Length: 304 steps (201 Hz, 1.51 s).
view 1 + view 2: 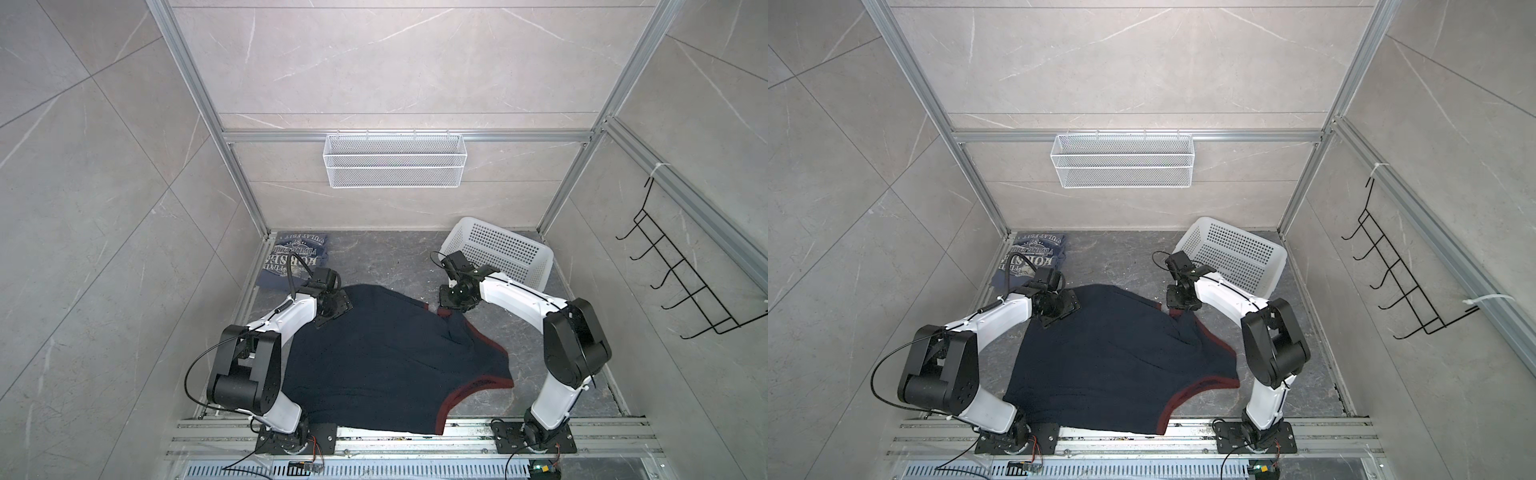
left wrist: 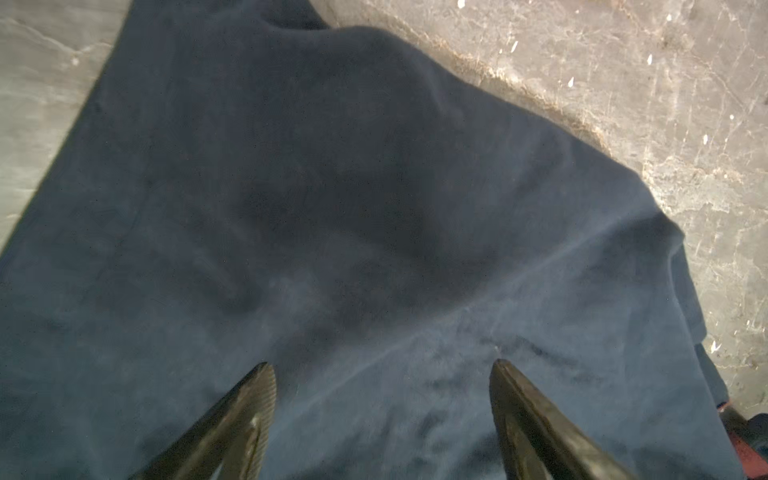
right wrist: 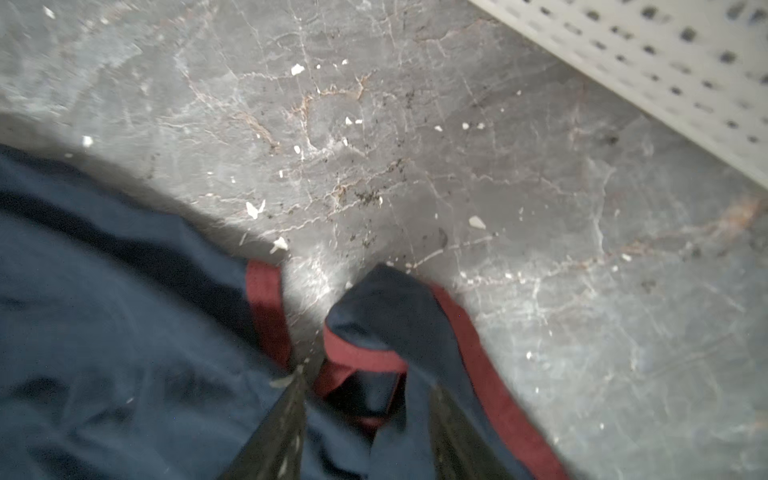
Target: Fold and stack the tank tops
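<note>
Navy tank top (image 1: 374, 365) with maroon trim lies spread across the dark stone tabletop (image 1: 374, 257), between the two arms. We see no number or writing on the side that faces up.

The left gripper (image 2: 382, 370) hangs just over the cloth near its far left corner, jaws wide apart and holding nothing. The right gripper (image 3: 370, 399) has its jaws half apart on either side of a bunched shoulder strap (image 3: 386, 316). They do not pinch it yet.

We judge that the fold of this top is only starting. The next move calls for a sure hold on the strap, then a pull by the right gripper alone to straighten it.

The slate-blue tank top (image 1: 293, 259) sits folded in the far left corner. Its white lettering is upright to us; we make out "HORS", and the rest is too small. A white perforated basket (image 1: 498, 249) leans at the far right.
</note>
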Motion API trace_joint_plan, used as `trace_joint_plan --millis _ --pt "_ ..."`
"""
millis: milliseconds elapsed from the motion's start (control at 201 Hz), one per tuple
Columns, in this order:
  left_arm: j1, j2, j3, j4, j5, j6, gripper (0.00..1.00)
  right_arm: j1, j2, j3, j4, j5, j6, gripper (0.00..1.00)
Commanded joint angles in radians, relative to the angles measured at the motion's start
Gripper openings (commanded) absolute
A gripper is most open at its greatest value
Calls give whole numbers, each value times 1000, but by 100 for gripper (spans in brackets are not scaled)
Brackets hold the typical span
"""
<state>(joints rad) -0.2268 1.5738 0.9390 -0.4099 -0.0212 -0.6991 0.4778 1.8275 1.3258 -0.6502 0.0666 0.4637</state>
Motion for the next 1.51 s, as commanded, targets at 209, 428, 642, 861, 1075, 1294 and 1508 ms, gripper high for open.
trace_joint_plan --millis 209,428,642,861,1075,1294,1508 --pt "43 31 -37 70 21 13 83 2 128 96 -78 79 -62 39" --pt "71 48 -58 80 21 3 83 2 145 108 -79 77 -62 25" --pt "102 68 -81 91 15 -18 83 1 103 94 -76 117 -47 1" --pt "149 80 -111 93 1 -38 84 -64 -96 -26 -51 205 33 0" --pt "176 77 -151 128 -16 -68 84 -192 -301 -175 -12 150 160 0" --pt "193 55 -161 138 -33 -91 83 -233 -300 -185 2 92 194 4" --pt "206 -3 -188 123 -85 -100 84 -314 -372 -218 -20 153 257 0"
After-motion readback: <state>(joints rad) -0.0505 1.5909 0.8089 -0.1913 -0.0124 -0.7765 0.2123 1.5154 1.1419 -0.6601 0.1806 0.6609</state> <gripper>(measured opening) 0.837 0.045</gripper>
